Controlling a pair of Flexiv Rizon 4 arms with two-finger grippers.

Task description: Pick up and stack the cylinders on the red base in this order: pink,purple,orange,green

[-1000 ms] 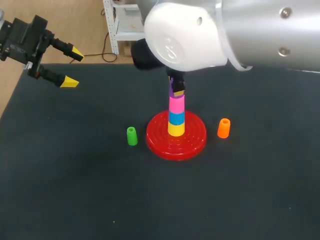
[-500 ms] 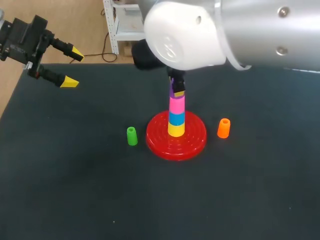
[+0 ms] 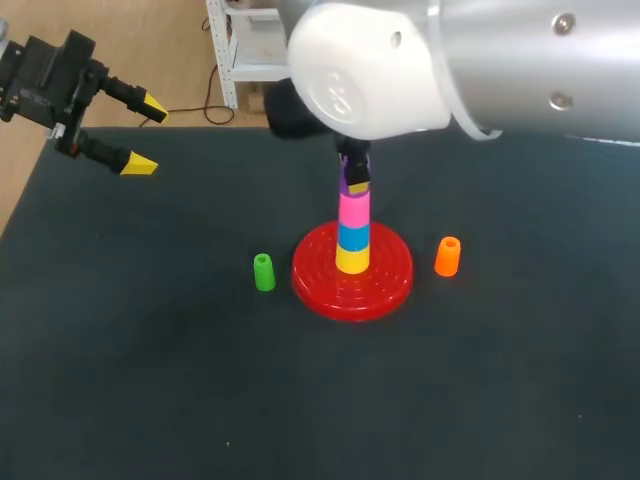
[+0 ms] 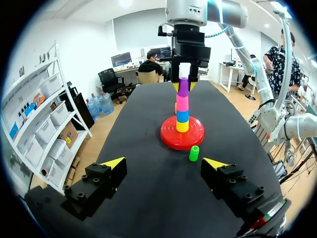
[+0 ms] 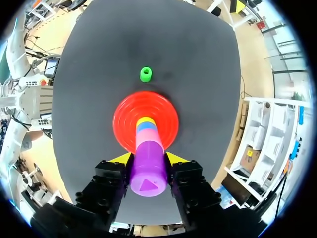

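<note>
Centre frame, the right gripper [image 5: 148, 159] clamps the purple cylinder [image 3: 352, 180] from two sides. The cylinder sits atop the pink [image 3: 352, 210] one, itself above blue [image 3: 351, 236] and yellow [image 3: 351, 259] pieces on the red base [image 3: 390, 285]. The green cylinder [image 3: 263, 272] stands just left of the base and the orange [image 3: 448, 256] just right, both upright on the dark table [image 3: 150, 380]. In the upper left corner, the left gripper [image 3: 146, 135] hangs at the table's edge, fingers wide apart.

Head view high behind the table; left wrist view distant, right wrist view directly above shared red base [image 3: 352, 297].
</note>
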